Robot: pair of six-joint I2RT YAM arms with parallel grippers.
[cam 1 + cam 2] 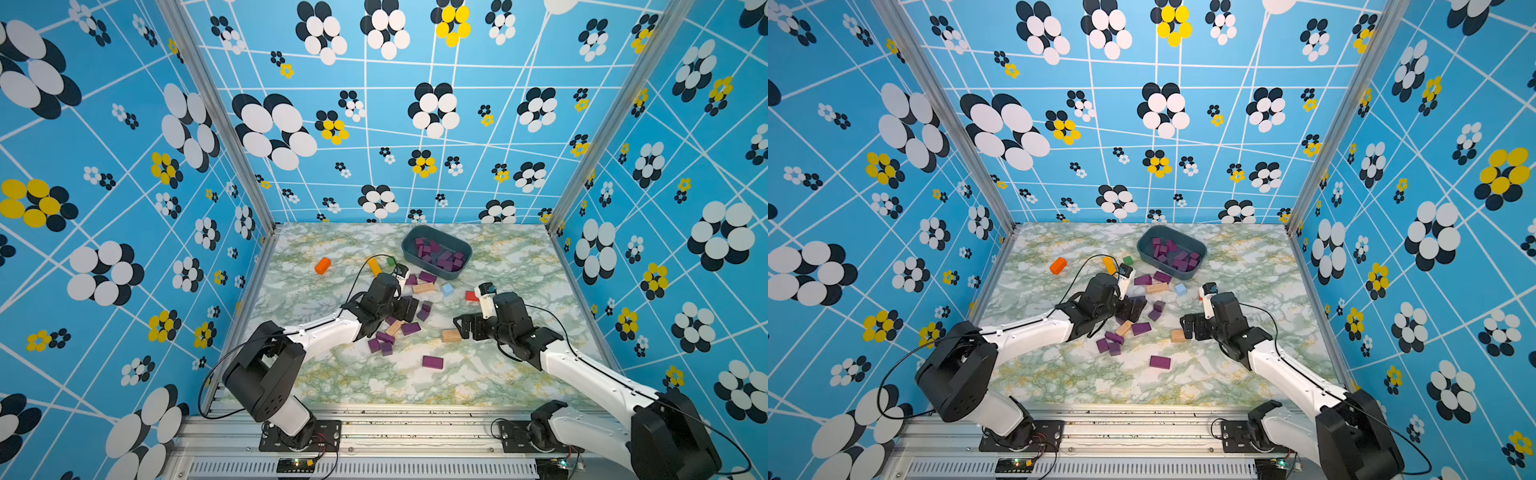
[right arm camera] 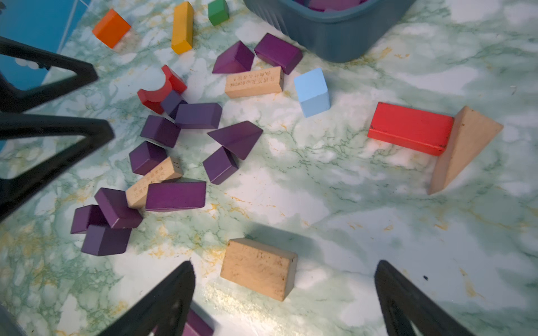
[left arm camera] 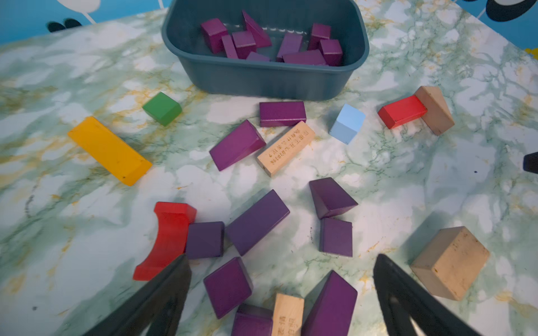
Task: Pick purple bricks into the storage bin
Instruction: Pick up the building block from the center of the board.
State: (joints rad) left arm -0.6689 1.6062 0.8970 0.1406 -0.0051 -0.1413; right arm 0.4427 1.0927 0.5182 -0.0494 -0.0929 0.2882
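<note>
The storage bin [image 1: 410, 244] sits on the table [image 1: 353, 386] in the upper middle of the frame in both top views, a little right of centre. A heap of purple bricks [image 1: 441, 257] lies inside it. The left wrist view shows the same heap [image 3: 291, 46] behind the bin's near wall [image 3: 262, 81].

More purple bricks lie loose on the table. Two [image 1: 427, 277] are just beside the bin's near wall, and a scattered cluster [image 1: 410, 328] fills the middle of the frame. A lone brick [image 1: 432, 362] lies lower down, apart from the rest.

The left arm [image 1: 324, 330] reaches in from the lower left. Its jaws stand wide open over the cluster and grip nothing. In the left wrist view the two black fingers [image 3: 163, 291] are spread, with purple bricks on the table between them.

The right arm [image 1: 582, 370] comes in from the lower right. Its jaws are also wide open and empty, low over the table just beside a tan block [image 1: 451, 335]. In the right wrist view that block [image 2: 259, 267] lies flat between the spread fingers [image 2: 407, 296], apart from both.

An orange block [image 1: 322, 265], a yellow bar [image 1: 374, 266] and a green cube [image 1: 391, 261] lie left of the bin. A light-blue cube [image 1: 447, 289] lies below it.
</note>
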